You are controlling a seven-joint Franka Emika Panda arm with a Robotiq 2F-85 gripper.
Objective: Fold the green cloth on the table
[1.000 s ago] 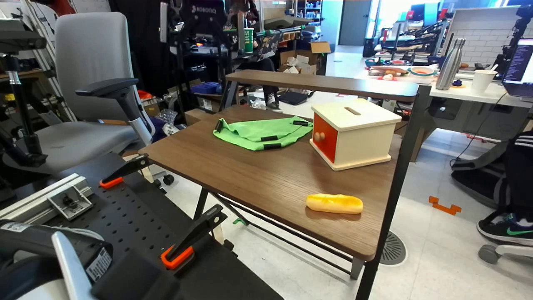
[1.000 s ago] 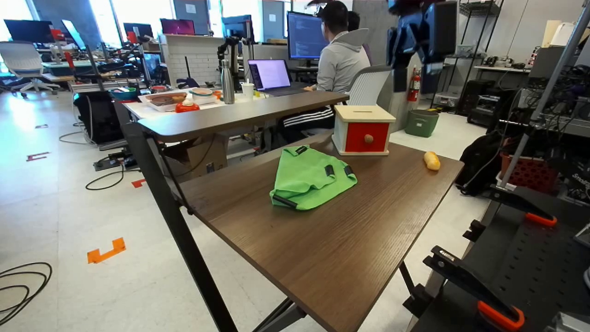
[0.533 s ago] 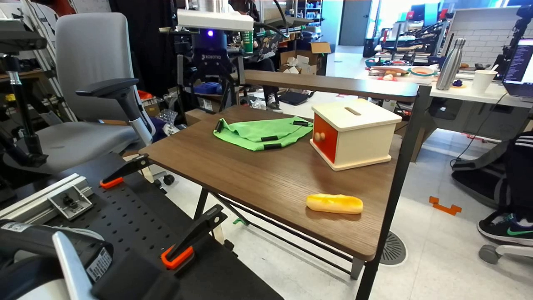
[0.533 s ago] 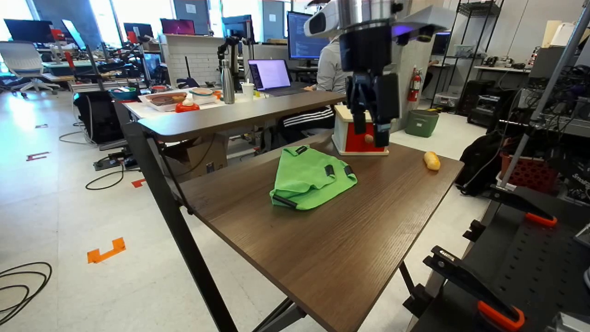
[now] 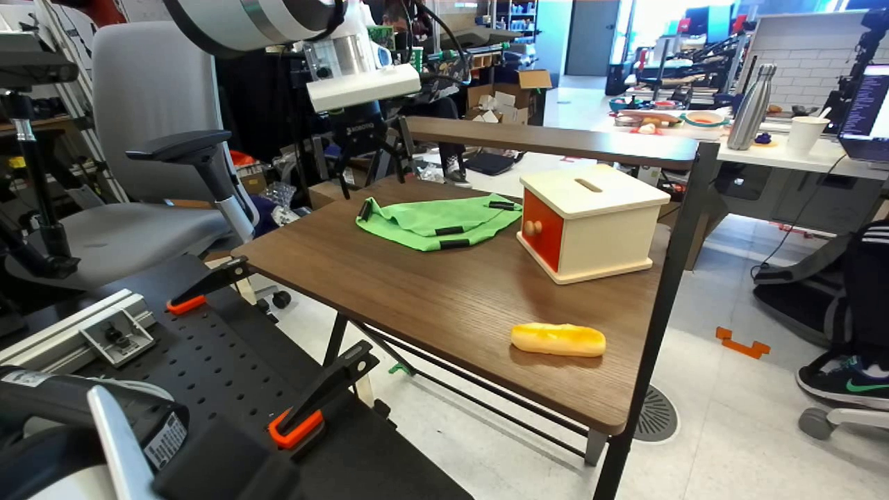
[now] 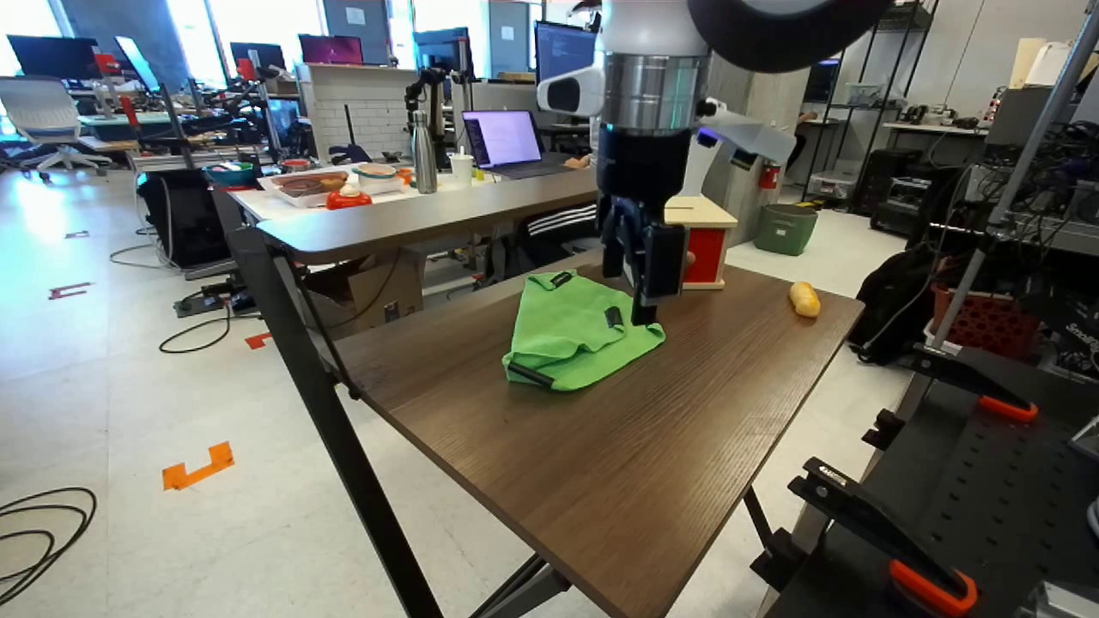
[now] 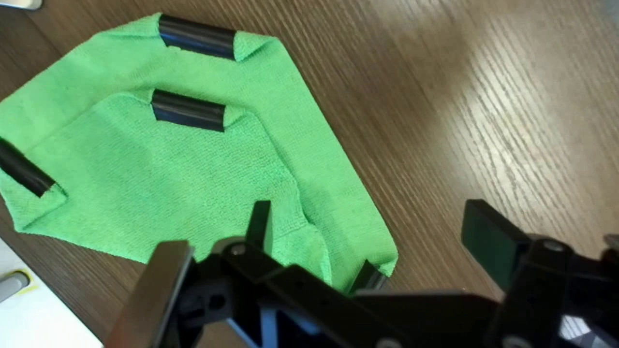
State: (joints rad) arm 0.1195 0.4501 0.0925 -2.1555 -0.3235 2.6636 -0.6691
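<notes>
The green cloth [image 7: 203,179] lies on the brown surface [image 5: 389,281], folded over on itself. A smaller upper flap sits on a larger lower layer, and the corner of the flap stops short of the lower corner, so a band of green shows past it. Black strips [image 7: 188,110] mark the corners of the cloth; one is partly hidden behind the gripper [image 7: 372,229] in the wrist view.

The gripper hangs near the cloth, its fingers [image 7: 261,224] spread wide apart. In the wrist view one finger covers part of the flap, while the other shows against bare wood beside the cloth. In an exterior view the fingertips stand clear of the cloth. The white arm [image 5: 243,21] reaches in from higher than the cloth.

A wooden box [image 5: 608,243] with a red front stands upright just beside the cloth; whether the two touch, I cannot tell. A yellow bread roll [image 5: 558,340] lies on the same surface, well apart from the cloth. A raised shelf [image 6: 455,215] runs behind the cloth, higher than it, in both exterior views. Orange and black clamps [image 6: 876,528] sit well apart from the cloth, on a black board [image 5: 208,368] with holes.
</notes>
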